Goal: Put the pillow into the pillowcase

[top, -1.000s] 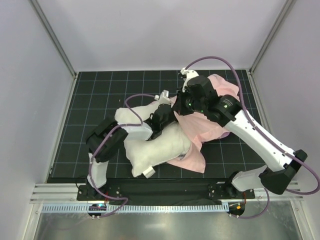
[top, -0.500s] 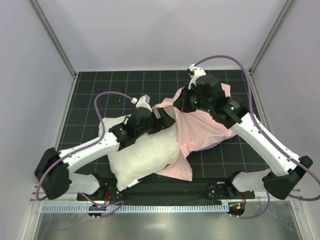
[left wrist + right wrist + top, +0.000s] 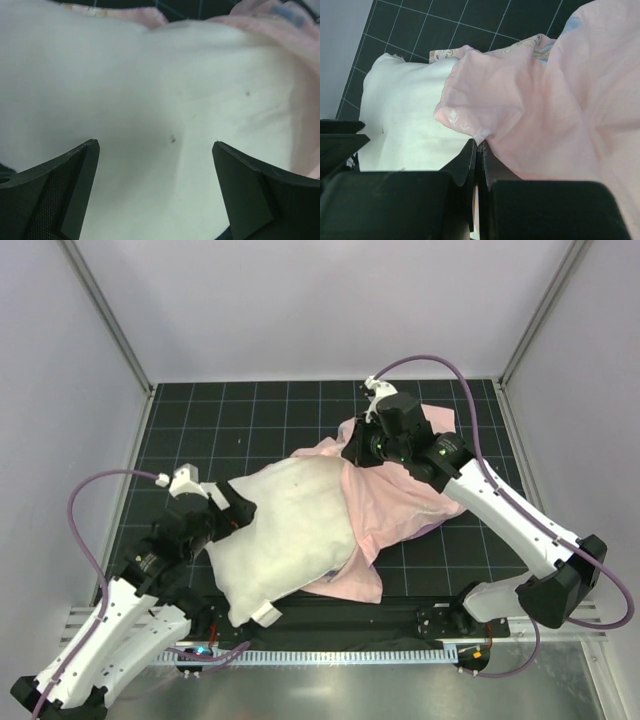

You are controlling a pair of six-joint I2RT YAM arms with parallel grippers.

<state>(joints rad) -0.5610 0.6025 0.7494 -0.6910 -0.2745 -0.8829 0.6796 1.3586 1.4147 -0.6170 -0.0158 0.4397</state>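
On the black gridded tabletop (image 3: pixel 200 420), the pillow (image 3: pixel 285 535): plump, white, roughly rectangular, in slightly lumpy cloth with a few tiny dark specks. Long axis on the diagonal, from the near-left corner with its small white tag (image 3: pixel 265 613) up toward the far right. Far-right end against the pillowcase (image 3: pixel 400 500), with thin pale pink fabric lapping over the right edge and showing from under the near-right side. Pillowcase rumpled and mostly flat, spread to the right of the pillow, a strip of printed pattern just visible at its far edge in the right wrist view. Left gripper (image 3: pixel 238 508) spread wide at the pillow's left side, holding nothing, white cloth filling the gap ahead of its dark fingers (image 3: pixel 75 180). Right gripper (image 3: pixel 356 448) pressed together, pinching a folded edge of the pillowcase at the far end of the pillow
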